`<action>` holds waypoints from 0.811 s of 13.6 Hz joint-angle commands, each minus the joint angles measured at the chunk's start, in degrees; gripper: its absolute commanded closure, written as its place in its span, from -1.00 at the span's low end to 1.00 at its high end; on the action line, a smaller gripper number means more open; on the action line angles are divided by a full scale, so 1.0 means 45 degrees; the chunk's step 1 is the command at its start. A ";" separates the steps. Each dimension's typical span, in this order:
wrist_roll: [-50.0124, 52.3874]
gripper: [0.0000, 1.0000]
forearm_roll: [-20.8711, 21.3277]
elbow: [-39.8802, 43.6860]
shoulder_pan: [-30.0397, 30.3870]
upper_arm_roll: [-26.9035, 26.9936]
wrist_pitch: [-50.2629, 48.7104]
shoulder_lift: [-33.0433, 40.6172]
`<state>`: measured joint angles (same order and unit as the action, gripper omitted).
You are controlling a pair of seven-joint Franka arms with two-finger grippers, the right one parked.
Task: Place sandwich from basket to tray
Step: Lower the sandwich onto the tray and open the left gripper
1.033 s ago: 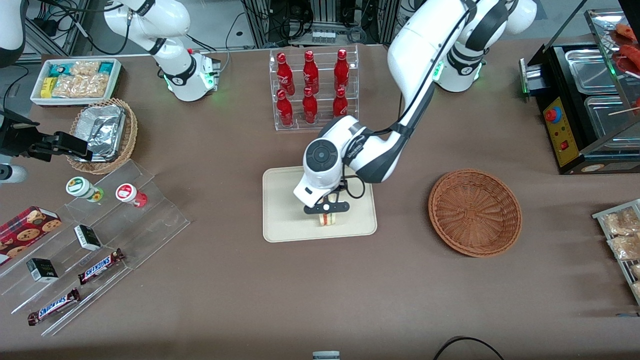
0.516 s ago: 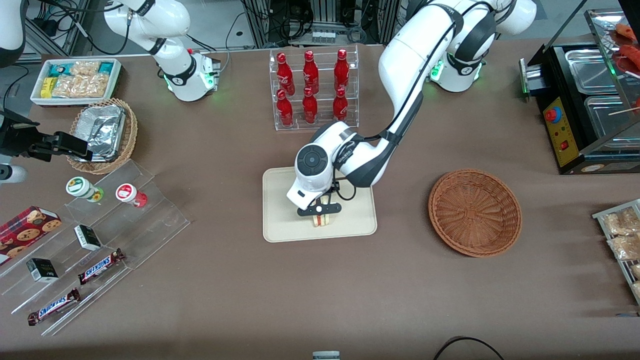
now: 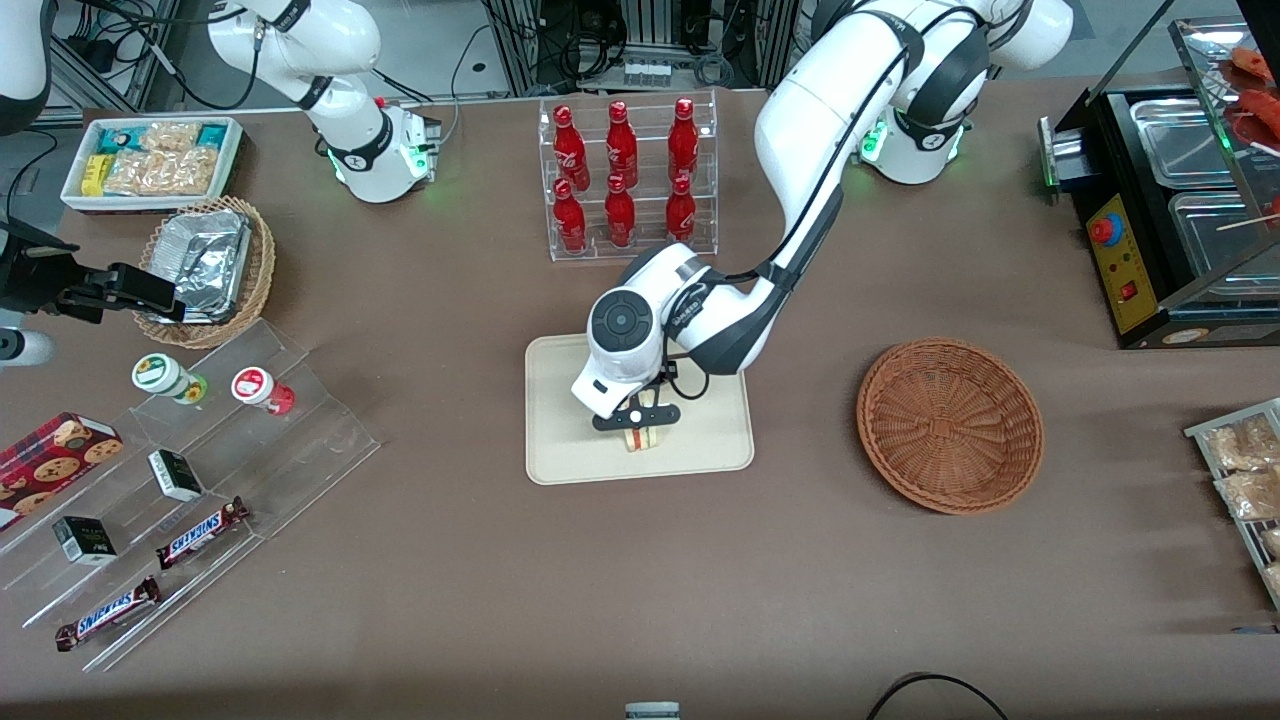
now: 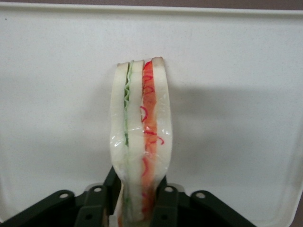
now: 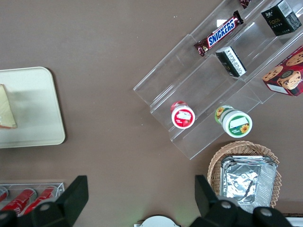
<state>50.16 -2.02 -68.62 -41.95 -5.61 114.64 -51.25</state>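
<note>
Glossy white arm (image 3: 800, 130) — black joints, black cable — black end effector (image 3: 636, 419).

Sandwich (image 4: 140, 142): wrapped in clear film, standing on edge, cut face turned to the camera; white bread, green wavy layer on one side, red and orange filling on the other.
Gripper (image 4: 141, 208): black, fingers (image 4: 163, 208) pressing the sandwich from both sides at its near end.
Tray (image 4: 236, 118): cream, speckled, directly under the sandwich; raised rim visible.
</note>
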 commanded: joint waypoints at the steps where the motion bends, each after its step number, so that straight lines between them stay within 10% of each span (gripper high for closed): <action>1: 0.0162 -1.00 -0.0117 0.0483 -0.0112 0.0095 -0.0142 -0.0116; 11: -0.0597 -1.00 0.0118 0.0367 0.0531 0.0270 -0.1369 0.1874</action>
<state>49.37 -1.86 -65.72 -40.59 -4.67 111.21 -45.99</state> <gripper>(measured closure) 0.000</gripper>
